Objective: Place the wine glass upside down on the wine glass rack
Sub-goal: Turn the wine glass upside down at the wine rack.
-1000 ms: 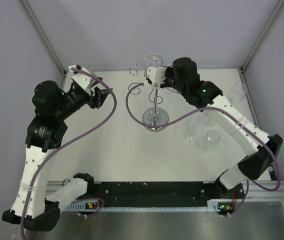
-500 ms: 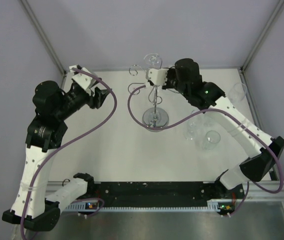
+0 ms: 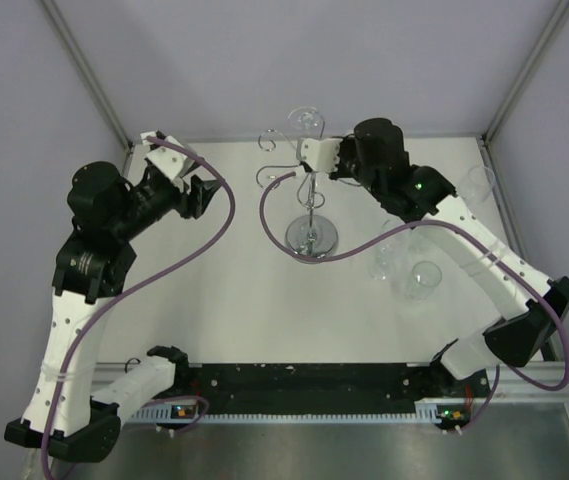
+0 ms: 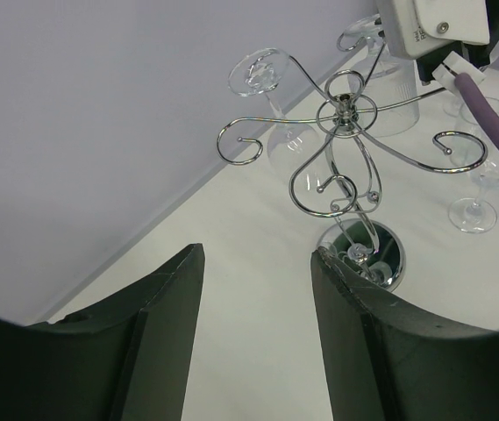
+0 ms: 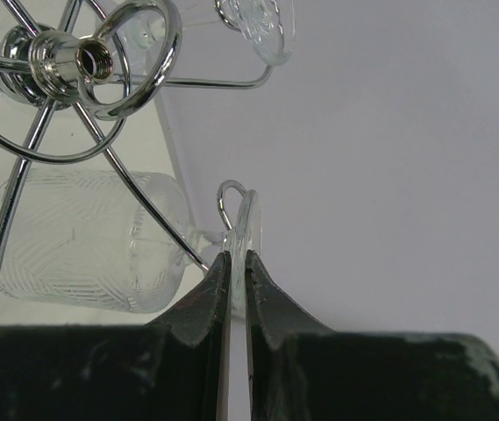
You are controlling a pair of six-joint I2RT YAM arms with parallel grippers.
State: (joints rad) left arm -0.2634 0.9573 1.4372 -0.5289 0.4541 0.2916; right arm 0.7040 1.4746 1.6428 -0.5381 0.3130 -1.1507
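Note:
The chrome wine glass rack (image 3: 311, 236) stands mid-table with its scroll arms spread at the top (image 4: 344, 112). My right gripper (image 5: 238, 256) is shut on the foot (image 5: 249, 224) of a patterned wine glass (image 5: 82, 254). It holds the glass upside down, stem against a rack arm by its hook. In the top view this gripper (image 3: 316, 155) is at the rack's top. Another glass (image 4: 271, 96) hangs upside down from a far arm. My left gripper (image 4: 258, 263) is open and empty, left of the rack (image 3: 199, 195).
Three more wine glasses stand on the table right of the rack (image 3: 424, 280), (image 3: 389, 255), (image 3: 479, 185). The right arm's purple cable (image 3: 274, 215) loops in front of the rack base. Grey walls close in at the back and sides.
My right wrist has shifted a little to the right at the rack's top, still shut on the glass foot. The left arm has not moved.

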